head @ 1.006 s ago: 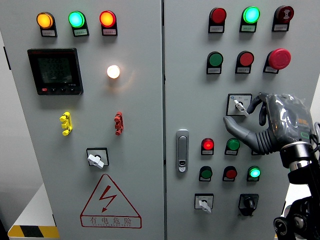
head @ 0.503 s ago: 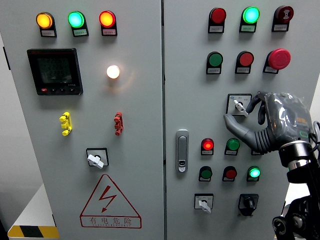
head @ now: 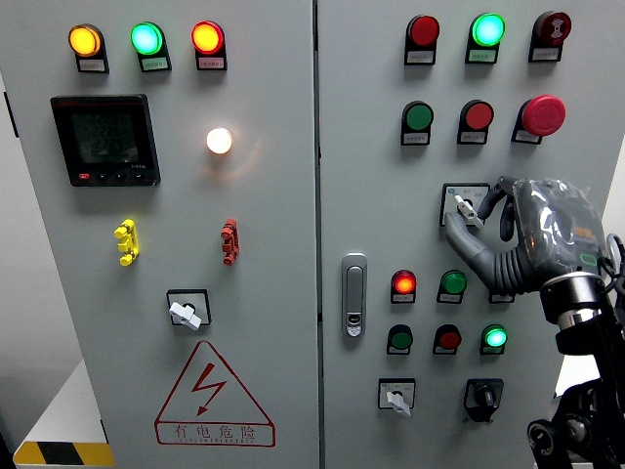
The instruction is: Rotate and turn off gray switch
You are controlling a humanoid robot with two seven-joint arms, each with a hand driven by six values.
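Gray switch (head: pixel 466 208) sits on a square plate in the middle of the right-hand cabinet door (head: pixel 371 147), its small lever tilted down to the right. The right hand (head: pixel 522 239) comes in from the lower right and is on it: the thumb reaches up from below to the lever and a dark finger curls over from the right, so the fingers (head: pixel 467 244) appear to pinch the lever, though the contact point is too small to see for certain. Just below the thumb are a lit red lamp (head: pixel 403 283) and a green button (head: pixel 452 283). Lower still, two more rotary switches stand side by side, a pale one (head: pixel 395 396) and a black one (head: pixel 482 396). A metal door handle (head: pixel 354 293) lies to the left, near the door's edge. On the left door are a digital meter (head: pixel 105 140), a glowing white lamp (head: pixel 219 141) and a red hazard triangle (head: pixel 213 396).
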